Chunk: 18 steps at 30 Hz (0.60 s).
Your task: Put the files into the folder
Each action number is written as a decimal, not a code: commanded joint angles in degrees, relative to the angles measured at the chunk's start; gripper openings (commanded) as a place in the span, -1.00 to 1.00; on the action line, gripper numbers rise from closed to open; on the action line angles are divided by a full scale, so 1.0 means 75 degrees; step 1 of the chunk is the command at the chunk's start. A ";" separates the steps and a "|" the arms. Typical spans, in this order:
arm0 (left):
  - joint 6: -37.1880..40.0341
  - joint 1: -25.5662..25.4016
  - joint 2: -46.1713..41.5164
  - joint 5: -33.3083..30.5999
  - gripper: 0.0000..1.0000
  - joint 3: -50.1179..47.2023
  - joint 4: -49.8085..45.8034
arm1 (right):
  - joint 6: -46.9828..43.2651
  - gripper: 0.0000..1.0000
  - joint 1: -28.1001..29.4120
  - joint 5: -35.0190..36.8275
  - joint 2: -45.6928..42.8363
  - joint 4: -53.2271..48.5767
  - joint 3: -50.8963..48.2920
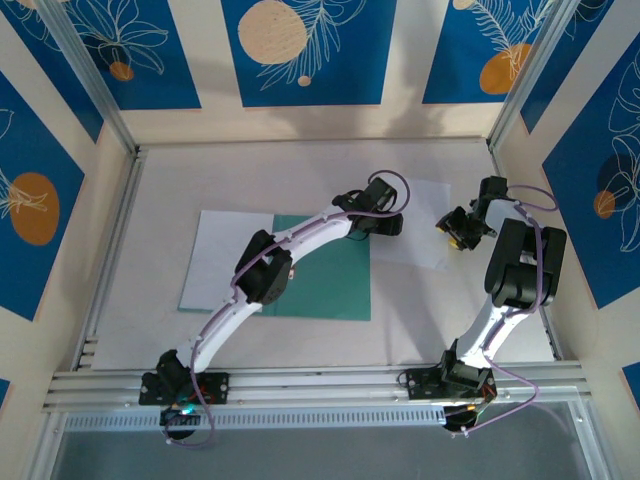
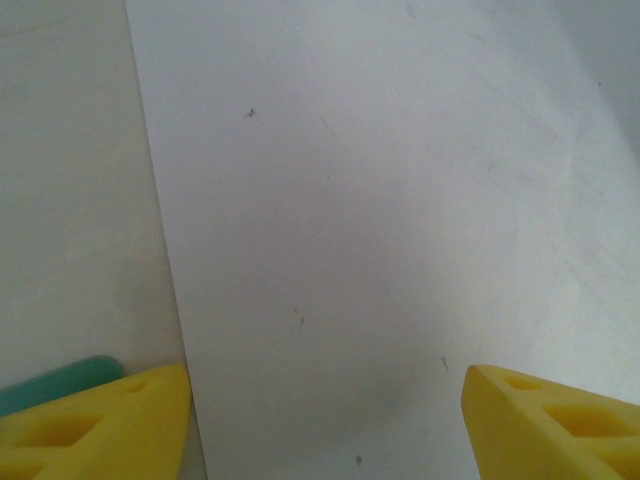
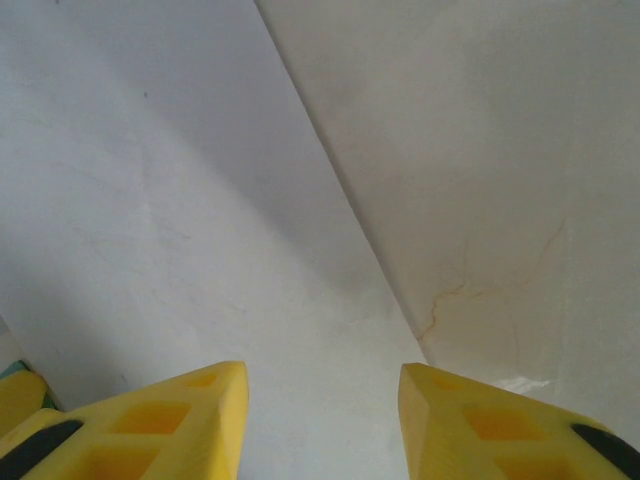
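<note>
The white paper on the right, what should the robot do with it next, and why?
Probably lower the left gripper onto the white sheet and nudge it toward the teal folder. Its fingers hang open above the sheet, which lies flat on the table beside the folder, not in it.

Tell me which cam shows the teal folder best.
Top external. The teal folder lies flat mid-table with most of its outline visible, the left arm crossing it. Left wrist catches a teal corner at bottom left; right wrist, at most a teal sliver at its left edge.
</note>
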 commanded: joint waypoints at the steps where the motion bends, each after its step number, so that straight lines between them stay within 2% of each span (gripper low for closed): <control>1: -0.0354 -0.0393 -0.0016 0.0571 0.42 0.0009 -0.0295 | -0.0045 -0.10 -0.0071 -0.0102 0.0134 -0.0227 0.0130; 9: -0.0541 -0.0474 -0.0580 0.0704 0.42 -0.0805 0.0158 | -0.0081 -0.11 -0.0072 -0.0138 0.0167 -0.0300 0.0096; 18: -0.0706 -0.0488 -0.0675 0.0640 0.44 -0.0968 0.0145 | -0.0091 -0.12 -0.0071 -0.0263 0.0159 -0.0324 -0.0007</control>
